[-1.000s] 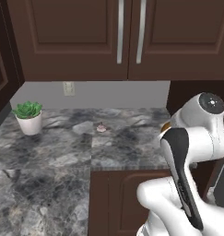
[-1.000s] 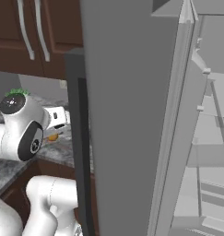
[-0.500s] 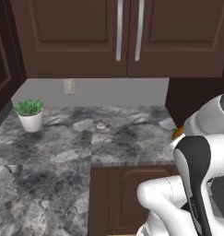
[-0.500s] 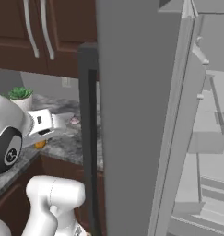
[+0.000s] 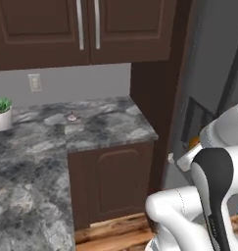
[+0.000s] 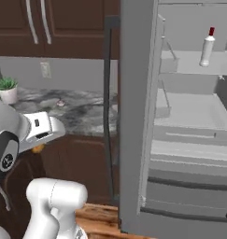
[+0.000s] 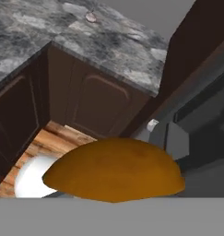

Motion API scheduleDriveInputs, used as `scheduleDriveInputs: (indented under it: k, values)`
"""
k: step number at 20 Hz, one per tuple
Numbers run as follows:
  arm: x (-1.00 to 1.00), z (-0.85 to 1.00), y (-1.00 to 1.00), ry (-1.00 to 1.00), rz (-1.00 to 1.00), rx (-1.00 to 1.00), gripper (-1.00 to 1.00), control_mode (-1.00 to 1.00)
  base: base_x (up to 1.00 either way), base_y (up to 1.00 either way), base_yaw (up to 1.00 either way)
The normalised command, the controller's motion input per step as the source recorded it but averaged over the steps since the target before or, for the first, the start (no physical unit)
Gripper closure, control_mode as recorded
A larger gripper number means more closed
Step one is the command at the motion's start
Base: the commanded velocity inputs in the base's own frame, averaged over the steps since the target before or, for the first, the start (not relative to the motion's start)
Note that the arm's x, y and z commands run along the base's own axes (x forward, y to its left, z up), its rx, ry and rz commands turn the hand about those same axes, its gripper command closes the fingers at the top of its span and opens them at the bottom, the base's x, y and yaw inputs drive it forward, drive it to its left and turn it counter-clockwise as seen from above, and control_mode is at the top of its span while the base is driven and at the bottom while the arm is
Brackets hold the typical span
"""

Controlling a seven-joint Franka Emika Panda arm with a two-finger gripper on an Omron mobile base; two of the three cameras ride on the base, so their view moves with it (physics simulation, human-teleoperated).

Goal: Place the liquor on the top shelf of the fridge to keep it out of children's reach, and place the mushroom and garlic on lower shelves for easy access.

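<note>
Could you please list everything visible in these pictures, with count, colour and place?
liquor: one, white with red cap, upright on the top shelf of the open fridge.
lower shelves: several, pale grey, below it.
mushroom: one, orange-brown, held close before the hand camera.
garlic: one, pinkish-white, on the counter.
potted plant: one, green in white pot, counter's left end.
cabinets: dark brown, above and below the counter.
wall outlet: one, pale, on the grey wall.
gripper: one, shut on the mushroom.
</note>
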Motion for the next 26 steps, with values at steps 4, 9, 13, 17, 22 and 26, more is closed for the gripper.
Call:
scheduleDriveInputs:
  k: [4,9,13,17,22,26]
  values:
    - [0.0,0.0,0.0,0.0,0.0,0.0,1.0,1.0,-0.4,-0.34,-0.67]
    - [0.0,0.0,0.0,0.0,0.0,0.0,1.0,1.0,-0.05,-0.57,-0.69]
    - [0.0,0.0,0.0,0.0,0.0,0.0,1.0,1.0,0.1,-0.69,-0.63]
    - [0.0,0.0,0.0,0.0,0.0,0.0,1.0,1.0,0.31,-0.74,-0.53]
    - [0.0,0.0,0.0,0.0,0.0,0.0,1.0,1.0,0.48,-0.48,-0.08]
    - [0.0,0.0,0.0,0.0,0.0,0.0,1.0,1.0,0.49,-0.53,0.49]
